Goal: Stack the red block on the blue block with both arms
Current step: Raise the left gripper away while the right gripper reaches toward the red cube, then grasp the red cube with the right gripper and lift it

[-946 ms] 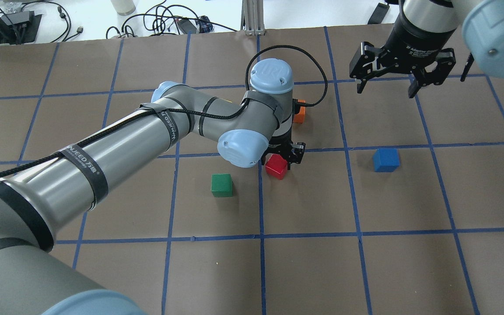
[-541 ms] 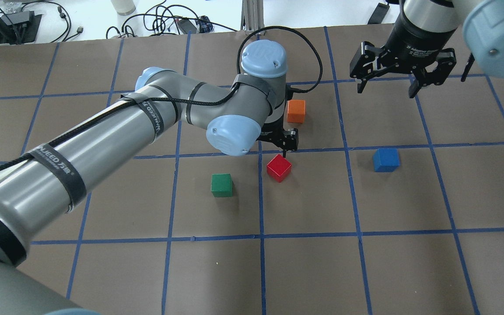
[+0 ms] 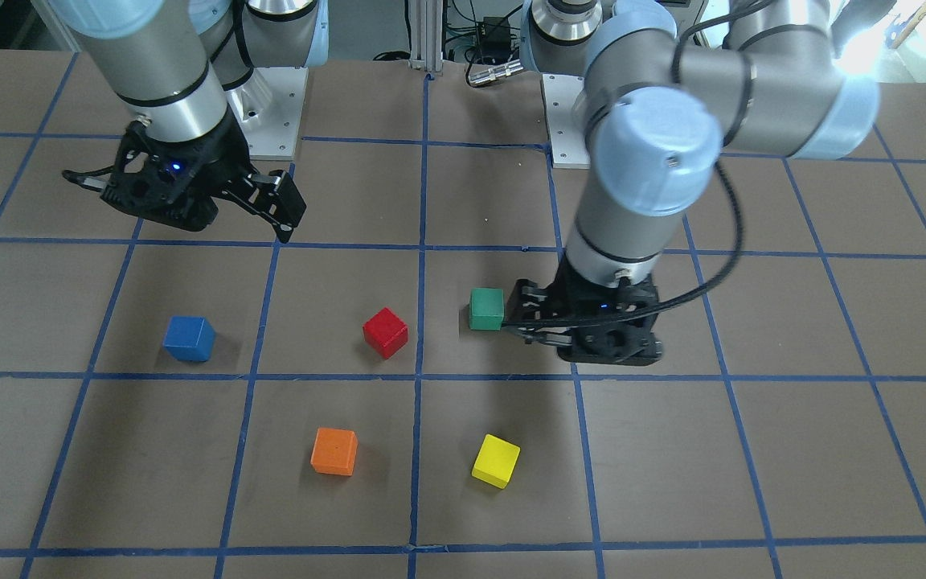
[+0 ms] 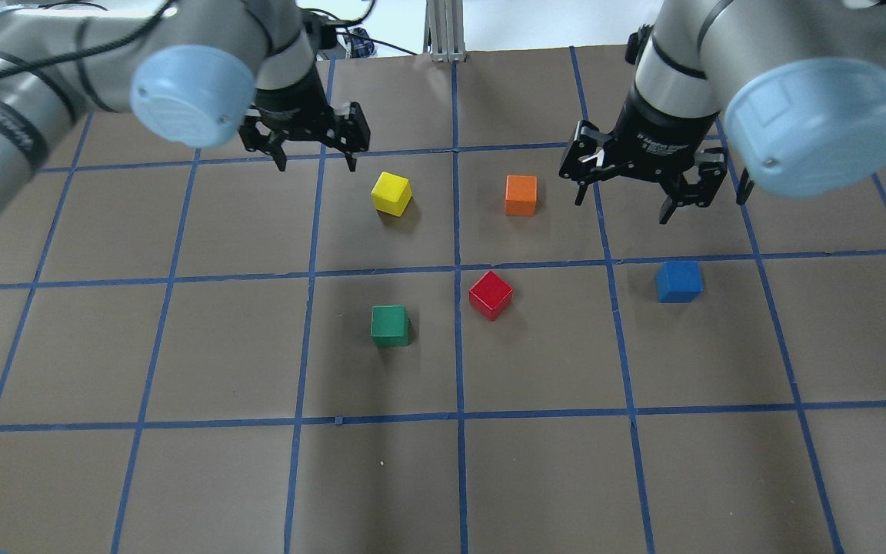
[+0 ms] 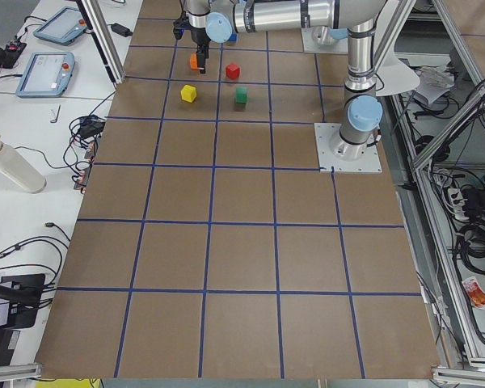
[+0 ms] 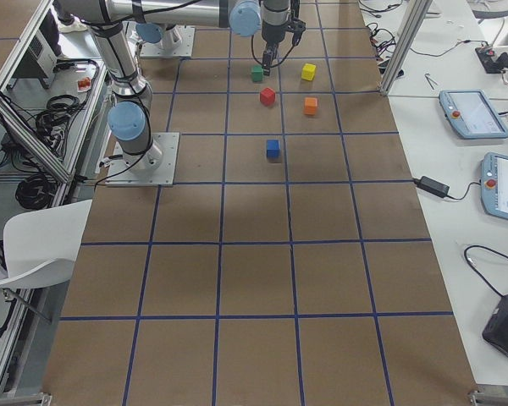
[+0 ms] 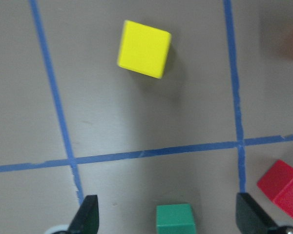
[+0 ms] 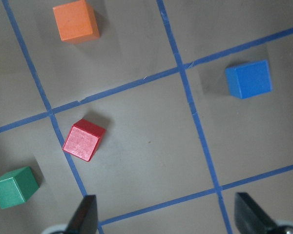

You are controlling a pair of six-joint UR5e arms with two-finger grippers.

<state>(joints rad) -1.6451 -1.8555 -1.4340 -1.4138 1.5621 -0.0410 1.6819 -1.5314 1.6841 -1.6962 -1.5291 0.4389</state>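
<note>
Reference: clock directions are read on the overhead view, with 12 o'clock pointing away from the robot.
Red block: flat on the table near the middle, turned cornerwise to the tape grid. Nothing touches it.
Blue block: on the table at 3 o'clock from the red block, well apart from it, top face bare.
Left gripper: fingers spread with nothing between them. It hangs above the table at 9 o'clock from the red block, between the green and yellow blocks.
Right gripper: fingers spread wide and empty. It hangs above the table at 11 o'clock from the blue block, nearer to that block than to the red one.
Yellow block: at 10 o'clock from the red block, untouched.
Orange block: at 12 o'clock from the red block, untouched.
Green block: at 8 o'clock from the red block, untouched.
Done so far: I can count nothing toward the stack. Both task blocks sit apart on the table and neither gripper holds anything.
Still to do: by my reckoning, all of it. That means closing on the red block, lifting it, carrying it toward 3 o'clock, setting it square on the blue block and letting go.
Share between arms: I cannot tell from here which arm takes which part.
Note for the grasp: I judge the wrist will need turning to meet the red block's angled faces.
</note>
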